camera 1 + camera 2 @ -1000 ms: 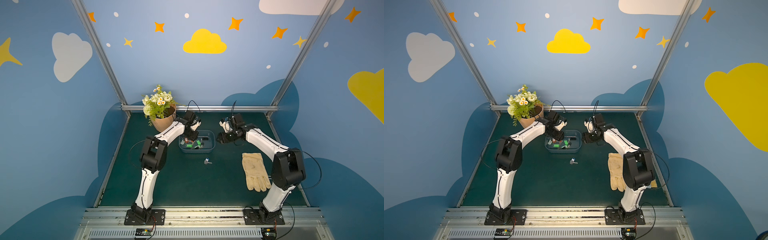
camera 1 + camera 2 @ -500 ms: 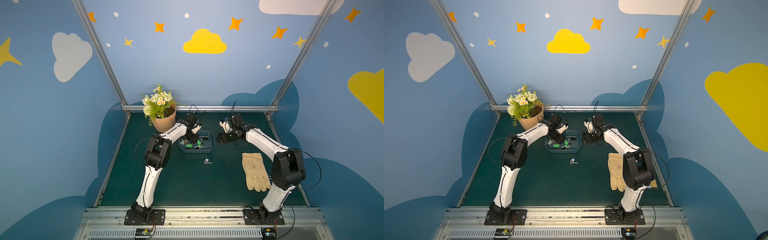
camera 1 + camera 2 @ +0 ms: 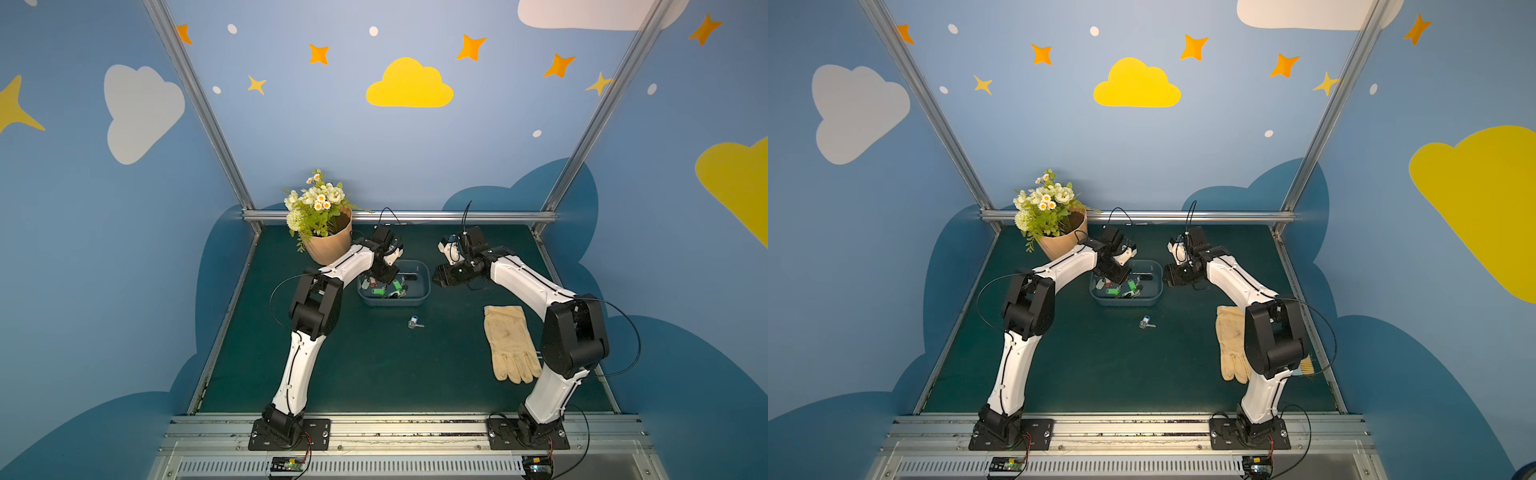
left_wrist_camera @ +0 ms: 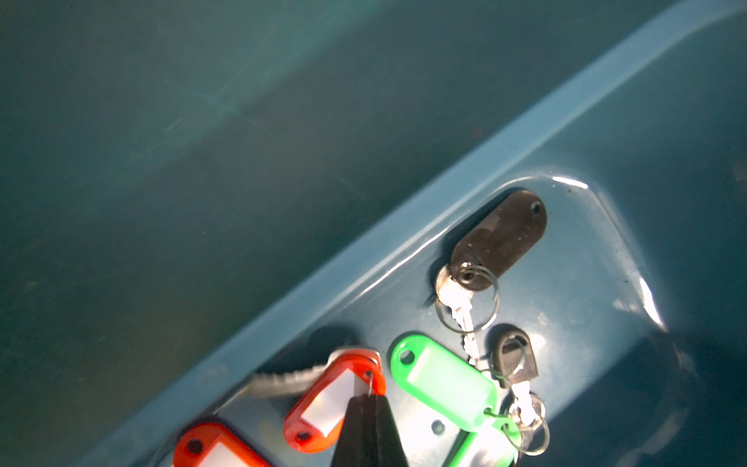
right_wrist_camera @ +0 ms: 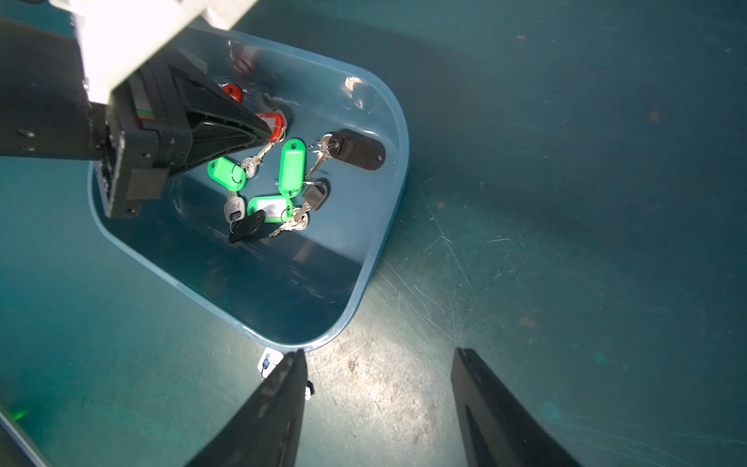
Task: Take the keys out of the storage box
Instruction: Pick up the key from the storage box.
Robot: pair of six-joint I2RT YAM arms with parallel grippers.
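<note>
pinching shut low inside the storage box (image 5: 303, 291), the left pincer (image 4: 370, 408) has its tips together on the wire ring of a red-tagged key (image 4: 335, 398), as far as the left wrist view shows. that key lies on the box floor, so i judge the step in hand to be the grasp itself, with the lift not yet begun. the next move calls for a slow, straight rise until the tag clears the rim, then a carry over the wall to the bench (image 3: 374, 365). the ring is thin and may slip, and a neighbouring ring could snag and come along.

around it the rest of the keys (image 5: 292, 165) lie in a loose heap in the box. counted in the right wrist view: two red tags, the held one among them, three green tags, one long black fob, two smaller black-headed keys and one grey-headed key. some rings overlap, so i cannot always tell which key hangs on which tag. one loose key (image 3: 415, 323) with a whitish tag is already out, on the bench near the box, on the side toward the arm bases.

the right pincer (image 5: 379, 356) hangs released over the bench just beside the box, grasping nothing. further out: one cream glove (image 3: 509, 340) and one flowerpot (image 3: 330, 245).
</note>
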